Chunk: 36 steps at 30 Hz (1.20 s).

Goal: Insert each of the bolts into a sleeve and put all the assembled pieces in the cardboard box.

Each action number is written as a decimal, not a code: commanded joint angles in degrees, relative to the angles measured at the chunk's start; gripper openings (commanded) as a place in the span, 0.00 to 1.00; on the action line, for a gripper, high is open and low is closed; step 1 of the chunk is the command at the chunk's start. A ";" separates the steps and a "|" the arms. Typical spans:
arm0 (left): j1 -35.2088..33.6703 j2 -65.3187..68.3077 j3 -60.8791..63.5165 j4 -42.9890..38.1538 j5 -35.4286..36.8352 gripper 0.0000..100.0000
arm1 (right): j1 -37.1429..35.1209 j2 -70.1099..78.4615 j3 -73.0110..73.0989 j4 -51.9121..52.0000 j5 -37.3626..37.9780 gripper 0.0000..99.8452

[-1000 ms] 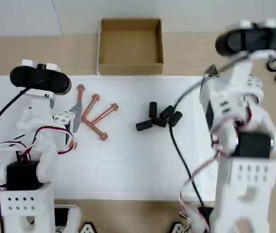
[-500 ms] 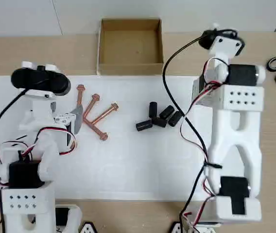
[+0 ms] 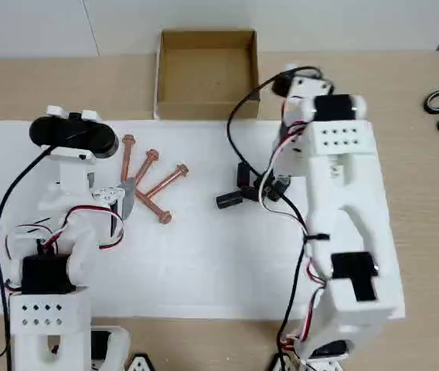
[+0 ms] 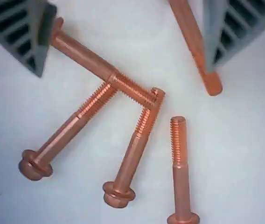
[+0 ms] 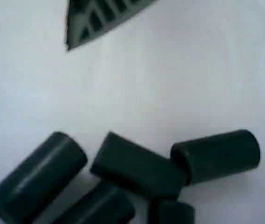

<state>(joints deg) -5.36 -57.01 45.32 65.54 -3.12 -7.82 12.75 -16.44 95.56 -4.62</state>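
The right arm is swinging forward out of its folded-back pose and is now stretching over the black sleeves clustered mid-way across the white mat. The right gripper is hanging just above them; whether it is spread or pressed together cannot be told. The left gripper is edging slightly closer over the copper bolts, jaws spread, pinching nothing. Both arms seem to be lining up first pickups. Nothing is joined yet, and the cardboard box is holding no pieces.
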 commanded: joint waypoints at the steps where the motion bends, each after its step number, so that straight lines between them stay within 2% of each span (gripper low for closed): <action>1: -0.18 0.00 -0.22 -1.23 0.53 0.21 | -0.48 2.33 -1.58 -3.91 -0.35 0.18; 16: 0.09 0.00 -0.13 -1.23 0.53 0.21 | -3.56 12.18 -1.58 -8.84 -6.33 0.18; 36: 0.09 -0.26 4.53 -4.13 0.53 0.21 | -3.21 18.86 -1.58 -14.46 -6.51 0.18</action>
<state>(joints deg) -5.36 -57.01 49.98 62.81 -3.12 -10.81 31.82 -16.44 81.76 -10.51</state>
